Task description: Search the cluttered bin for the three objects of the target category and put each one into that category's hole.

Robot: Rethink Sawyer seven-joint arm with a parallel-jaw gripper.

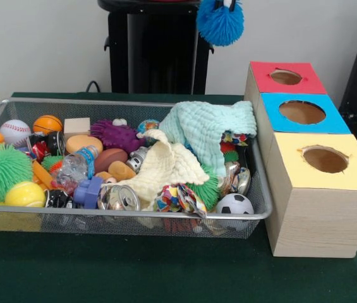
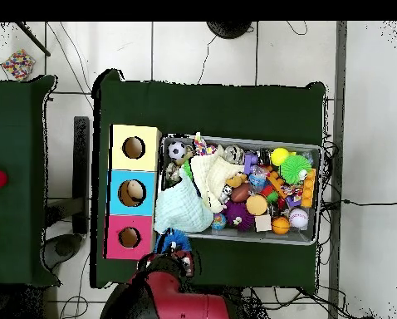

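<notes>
My gripper point(image 1: 227, 4) shows only at the top edge, shut on a blue fuzzy puffball point(image 1: 220, 23) that hangs in the air behind the wire mesh bin point(image 1: 134, 103), left of the red-surround hole point(image 1: 285, 77). In the overhead view the puffball point(image 2: 175, 241) sits under the arm's end, between the bin's corner point(image 2: 164, 228) and the red-surround hole point(image 2: 129, 238). The bin is full of mixed toys. No brown monkey plush shows; it may lie under the cloths.
The wooden box also has a blue-surround hole point(image 1: 302, 112) and a yellow-surround hole point(image 1: 325, 159). In the bin lie a pale green cloth point(image 1: 206, 126), a cream cloth point(image 1: 165, 167), a green spiky ball point(image 1: 1, 170), a purple spiky ball point(image 1: 116, 134) and a small soccer ball point(image 1: 235, 203).
</notes>
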